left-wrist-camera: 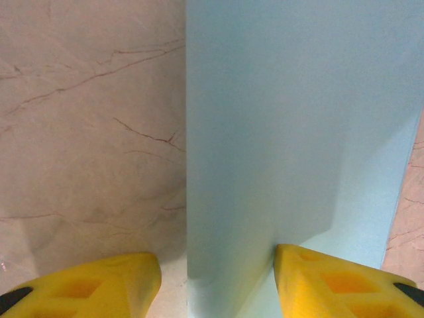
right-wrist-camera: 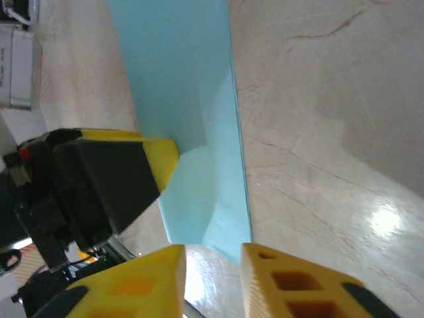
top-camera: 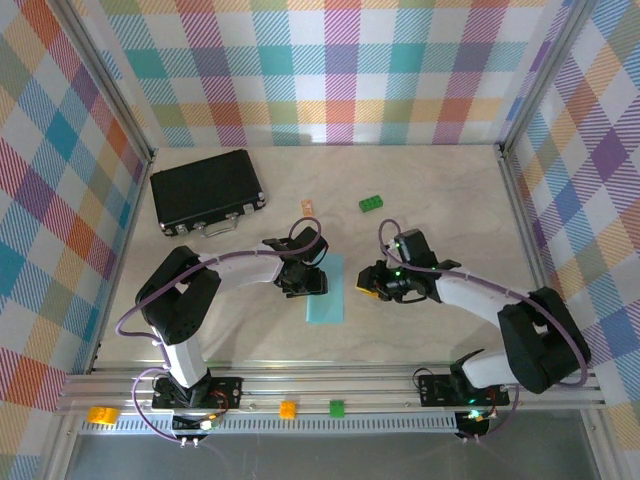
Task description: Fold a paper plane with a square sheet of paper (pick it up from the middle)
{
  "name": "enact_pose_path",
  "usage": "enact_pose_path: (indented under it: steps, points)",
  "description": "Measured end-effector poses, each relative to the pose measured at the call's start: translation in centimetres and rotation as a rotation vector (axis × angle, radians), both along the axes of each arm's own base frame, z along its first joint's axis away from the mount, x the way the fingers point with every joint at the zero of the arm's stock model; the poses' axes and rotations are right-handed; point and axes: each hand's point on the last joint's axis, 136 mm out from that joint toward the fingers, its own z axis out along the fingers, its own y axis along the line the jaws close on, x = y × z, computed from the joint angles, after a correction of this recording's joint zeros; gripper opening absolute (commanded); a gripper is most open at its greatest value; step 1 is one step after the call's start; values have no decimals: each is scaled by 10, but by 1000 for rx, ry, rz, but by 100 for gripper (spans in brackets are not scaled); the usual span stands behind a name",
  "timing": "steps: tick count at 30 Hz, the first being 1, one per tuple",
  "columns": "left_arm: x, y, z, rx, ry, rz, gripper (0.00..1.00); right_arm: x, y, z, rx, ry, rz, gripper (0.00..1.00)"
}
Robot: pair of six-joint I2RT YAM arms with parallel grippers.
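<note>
The square sheet of thin light blue paper lies folded into a narrow strip on the pale table. It sits right of the closed black hard case and nearer the arm bases. One layer lifts slightly. The case's contents are hidden. The left gripper has its jaws apart, one finger on the paper. The right gripper has its jaws nearly together in the air to the right of the strip, clear of the paper.

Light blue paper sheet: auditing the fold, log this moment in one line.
light blue paper sheet: folded into a rectangle | left gripper: open, astride its edge | right gripper: nearly closed, beside it
</note>
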Motion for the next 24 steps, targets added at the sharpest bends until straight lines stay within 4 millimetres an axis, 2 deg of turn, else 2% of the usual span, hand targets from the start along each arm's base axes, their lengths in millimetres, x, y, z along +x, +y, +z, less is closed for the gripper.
enact_pose_path:
  steps: [4,7,14,24]
  points:
    - [0,0,-1,2,0,-6,53,9,12,-5,-8,5,13,6]
    - [0,0,-1,3,0,-7,53,16,22,-10,-23,17,22,0]
    - [0,0,-1,5,1,-10,53,31,40,-25,-69,28,33,0]
    - [0,0,-1,12,1,-29,52,51,39,-25,-134,4,-13,0]
